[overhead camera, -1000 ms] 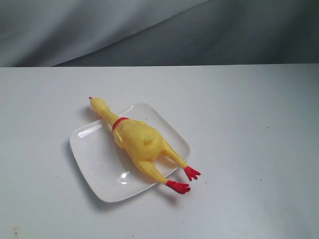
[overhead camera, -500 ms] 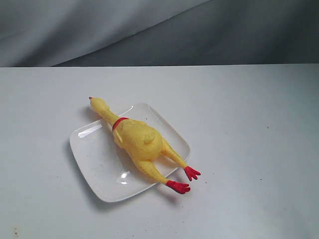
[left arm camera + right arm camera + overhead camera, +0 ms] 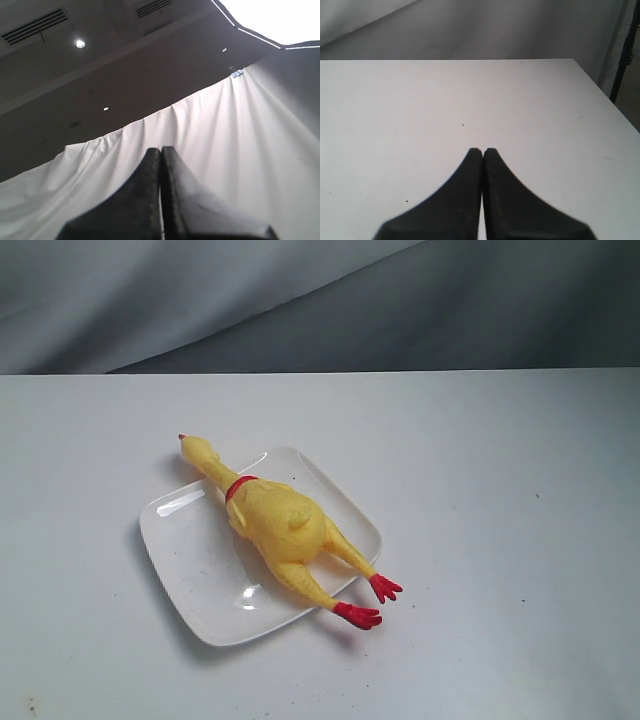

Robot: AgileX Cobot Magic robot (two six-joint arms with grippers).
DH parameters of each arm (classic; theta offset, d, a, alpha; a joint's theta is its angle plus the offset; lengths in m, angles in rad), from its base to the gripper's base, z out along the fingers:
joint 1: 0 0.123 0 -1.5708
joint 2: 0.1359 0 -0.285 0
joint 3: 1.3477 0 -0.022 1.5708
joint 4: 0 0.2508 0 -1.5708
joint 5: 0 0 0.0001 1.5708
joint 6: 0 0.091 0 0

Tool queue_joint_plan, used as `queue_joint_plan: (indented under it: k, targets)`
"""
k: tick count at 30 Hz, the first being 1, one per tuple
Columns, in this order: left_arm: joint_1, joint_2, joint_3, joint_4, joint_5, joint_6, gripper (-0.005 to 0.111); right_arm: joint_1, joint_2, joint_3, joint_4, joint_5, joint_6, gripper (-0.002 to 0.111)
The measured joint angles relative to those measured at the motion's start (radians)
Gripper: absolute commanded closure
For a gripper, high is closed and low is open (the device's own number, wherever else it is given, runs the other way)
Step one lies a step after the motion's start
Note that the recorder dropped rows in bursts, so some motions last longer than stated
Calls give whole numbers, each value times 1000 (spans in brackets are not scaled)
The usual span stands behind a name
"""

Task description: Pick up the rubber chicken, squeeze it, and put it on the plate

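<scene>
White table surface fills most of the exterior view, with a grey fabric backdrop behind its far edge.

1. Plate: glossy white, square with rounded corners. It lies flat on the table, toward 9 o'clock from the table's middle, and is turned so that its corners point roughly to 12, 3, 6 and 9 o'clock.

2. Rubber chicken: it lies diagonally across the plate, its plump body resting on the plate's half toward 2 o'clock.
   - Head with red comb: it points to 10 o'clock and overhangs the plate rim above the table.
   - Red neck band: located just inside the rim.
   - Two red feet: they extend toward 4 o'clock, past the rim, over the table.

3. Left gripper: the left wrist view shows it aimed upward at a hanging white drape and a dark ceiling with a round lamp. Its jaws are pressed together with nothing between them.

4. Right gripper: the right wrist view shows it over bare white table. Its jaws are closed tip to tip and hold nothing.

Neither gripper appears in the exterior view, and neither touches the rubber chicken.
</scene>
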Motion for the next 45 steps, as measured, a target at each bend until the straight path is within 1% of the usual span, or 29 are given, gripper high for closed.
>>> queue_joint_plan:
  k: [4, 6, 7, 8, 10, 11, 12, 13, 14, 16, 18, 21, 26, 31, 36, 39, 45]
  targets:
    - [0, 0, 0, -12, -2, 7, 106, 0, 0, 0, 0, 0, 0, 108]
    - [0, 0, 4, -94, 7, 56, 106, 0, 0, 0, 0, 0, 0, 108]
    - [0, 0, 9, -234, 20, 133, 106, 0, 0, 0, 0, 0, 0, 108]
    - [0, 0, 13, -418, 43, 277, 106, 0, 0, 0, 0, 0, 0, 108]
    - [0, 0, 15, -709, 82, 510, 106, 0, 0, 0, 0, 0, 0, 108]
    - [0, 0, 15, -878, 108, 662, 106, 0, 0, 0, 0, 0, 0, 108]
    - [0, 0, 15, -1107, 146, 882, 106, 0, 0, 0, 0, 0, 0, 108]
    - [0, 0, 15, -1303, 183, 1087, 106, 0, 0, 0, 0, 0, 0, 108]
    - [0, 0, 15, -1411, 208, 1209, 106, 0, 0, 0, 0, 0, 0, 108]
    - [0, 0, 15, -1539, 234, 1348, 106, 0, 0, 0, 0, 0, 0, 108]
    - [0, 0, 15, -1588, 245, 1415, 106, 0, 0, 0, 0, 0, 0, 108]
    - [0, 0, 15, -1611, 252, 1443, 106, 0, 0, 0, 0, 0, 0, 108]
    - [0, 0, 15, -1616, 274, 1408, 106, 0, 0, 0, 0, 0, 0, 108]
    - [0, 0, 15, -1616, 330, 1373, 106, 0, 0, 0, 0, 0, 0, 108]
    - [0, 0, 26, -1626, 441, 1366, 106, 0, 0, 0, 0, 0, 0, 108]
    - [0, 2, 76, -1631, 472, 1354, 106, 0, 0, 0, 0, 0, 0, 108]
    - [0, 4, 252, -1654, 485, 1322, 106, 0, 0, 0, 0, 0, 0, 108]
